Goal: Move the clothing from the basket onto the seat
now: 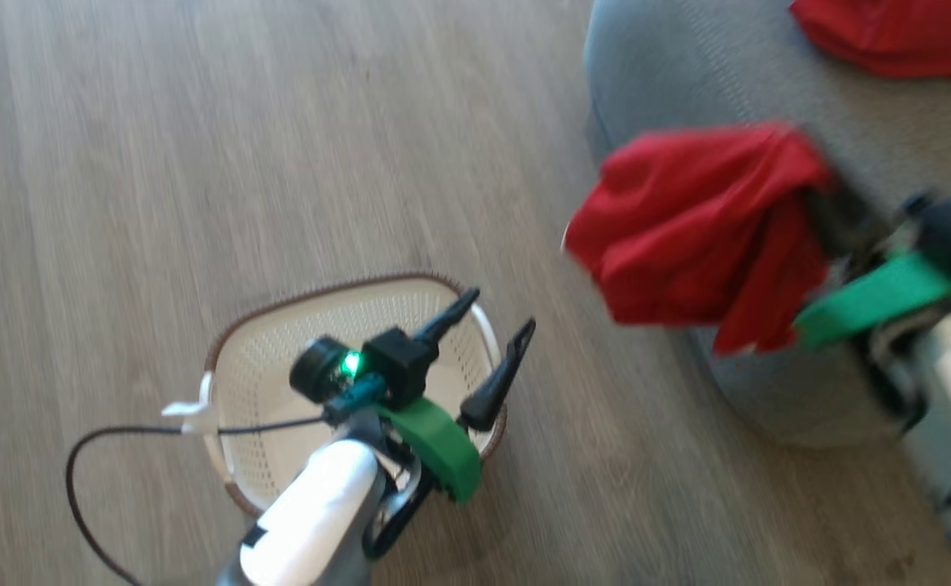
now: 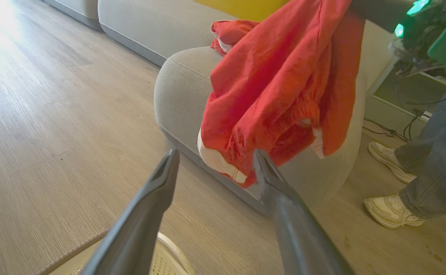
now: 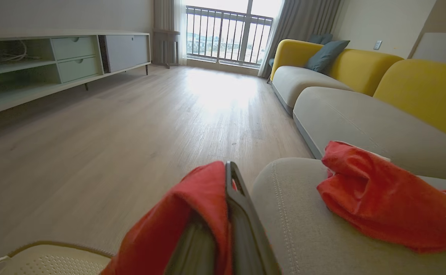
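Observation:
My right gripper [image 3: 228,172] is shut on a red garment [image 1: 703,236], which hangs in the air beside the rounded edge of the grey seat [image 1: 687,65]. In the left wrist view this garment [image 2: 276,88] dangles in front of the seat [image 2: 181,84], white cuffs at its lower end. A second red garment [image 3: 379,206] lies crumpled on the seat [image 3: 284,198]. The cream basket [image 1: 280,303] stands on the floor at lower left, showing bare perforated plastic inside. My left gripper [image 1: 503,309] hovers open over its right rim, holding nothing.
A person's jeans-clad legs and pale shoes [image 2: 429,152] stand on the floor just past the seat. A black cable [image 1: 85,464] loops beside the basket. A low cabinet [image 3: 55,61] lines the left wall, and yellow backrests [image 3: 417,88] rise behind the cushions.

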